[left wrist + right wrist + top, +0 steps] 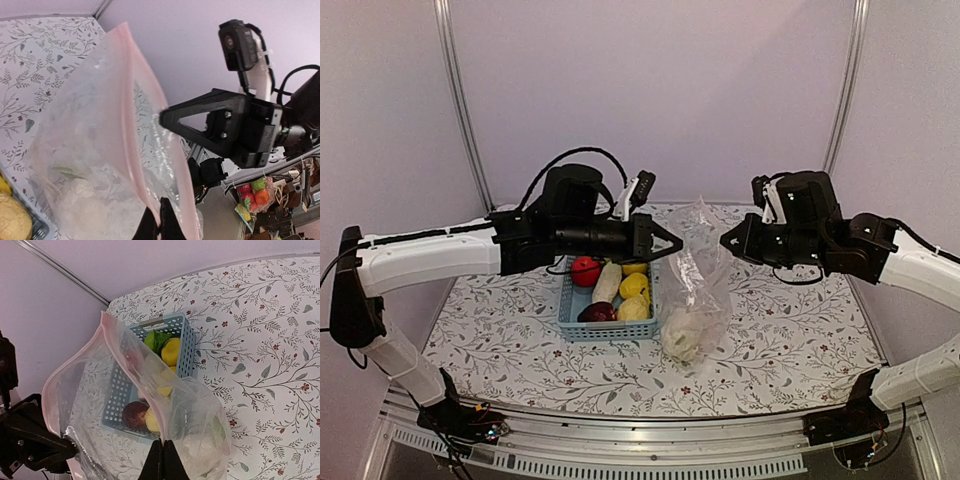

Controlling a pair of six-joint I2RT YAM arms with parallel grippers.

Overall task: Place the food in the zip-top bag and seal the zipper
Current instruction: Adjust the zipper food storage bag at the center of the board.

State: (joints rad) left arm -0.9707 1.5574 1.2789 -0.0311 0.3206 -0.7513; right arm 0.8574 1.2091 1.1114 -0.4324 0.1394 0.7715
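Note:
The zip-top bag (698,285) hangs between my two grippers above the table, a white cauliflower (681,335) resting in its bottom. My left gripper (677,243) is shut on the bag's left mouth edge. My right gripper (725,241) is shut on the right edge. In the left wrist view the fingertips (159,221) pinch the pinkish zipper (131,150). The right wrist view shows that gripper (163,456) pinching the zipper (131,367) too, and the mouth gapes open. Other food lies in the basket: a red tomato (585,270), a radish (607,282), lemons (634,287) and a dark purple piece (598,312).
The light-blue basket (570,312) stands on the flowered table (780,340), just left of the hanging bag. Through the bag, the right wrist view shows the basket (187,342) with a green piece (156,340) and a lemon (171,351). White walls close in the back and both sides.

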